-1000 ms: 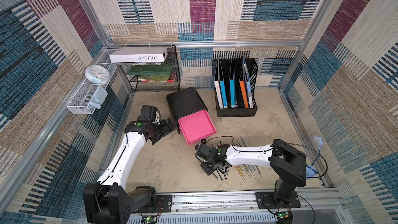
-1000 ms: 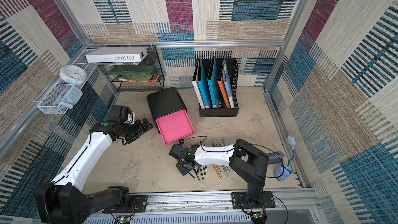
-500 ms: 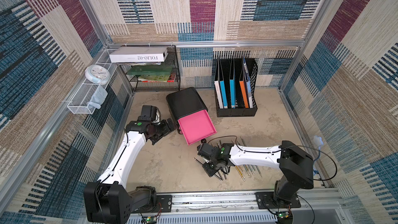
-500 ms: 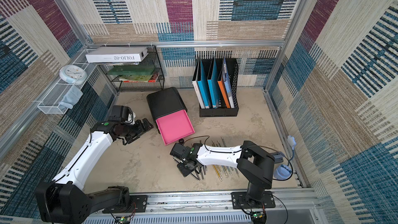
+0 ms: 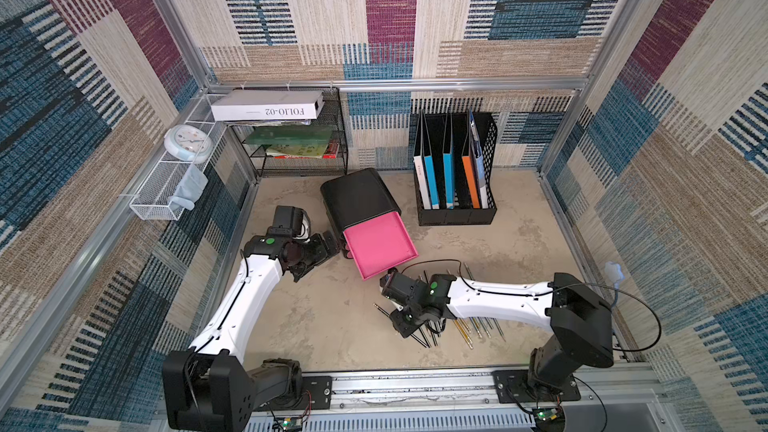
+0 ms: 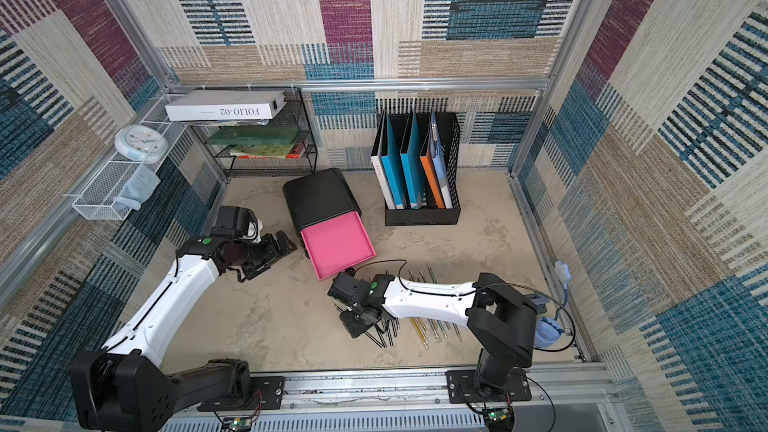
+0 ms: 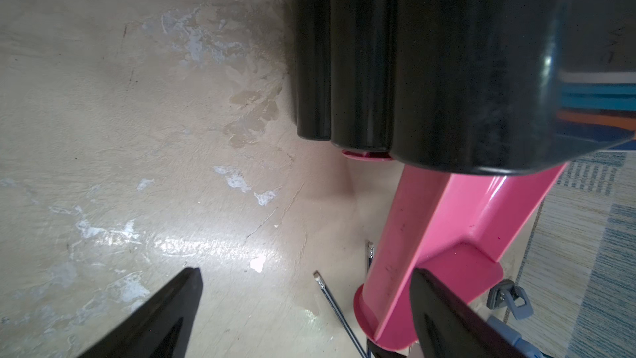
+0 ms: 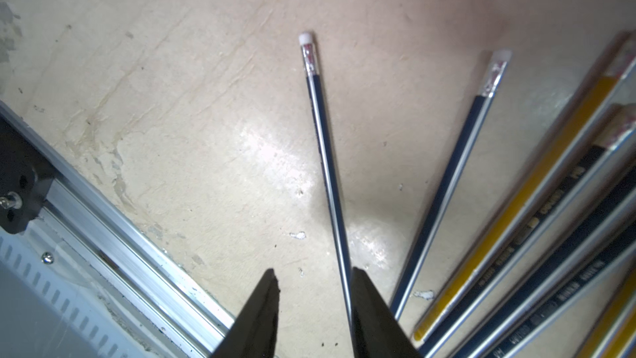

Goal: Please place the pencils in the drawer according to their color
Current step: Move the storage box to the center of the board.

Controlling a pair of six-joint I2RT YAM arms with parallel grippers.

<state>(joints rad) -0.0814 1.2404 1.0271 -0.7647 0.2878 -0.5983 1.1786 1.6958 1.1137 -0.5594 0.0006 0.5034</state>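
The drawer chest (image 5: 357, 197) is black, and its top pink drawer (image 5: 380, 245) is pulled out with nothing showing inside. Several black and yellow pencils (image 5: 465, 328) lie fanned on the table under my right arm. My right gripper (image 8: 314, 272) is low over them and open. A black pencil (image 8: 323, 139) lies on the table between the jaws, against the inner side of one finger. Another black pencil (image 8: 447, 194) and a yellow pencil (image 8: 516, 208) lie just outside the jaws. My left gripper (image 7: 304, 272) is open and holds nothing, beside the chest (image 7: 430, 63) and the pink drawer (image 7: 447, 222).
A black file holder (image 5: 455, 184) with coloured folders stands behind the pencils. A wire rack (image 5: 291, 147) with books and a white box is at the back left. A metal rail (image 8: 113, 235) runs along the front table edge close to my right gripper.
My right gripper's jaws have come apart from shut, staying low over the pencils, and that arm's elbow has swung to the right. The left arm has not moved.
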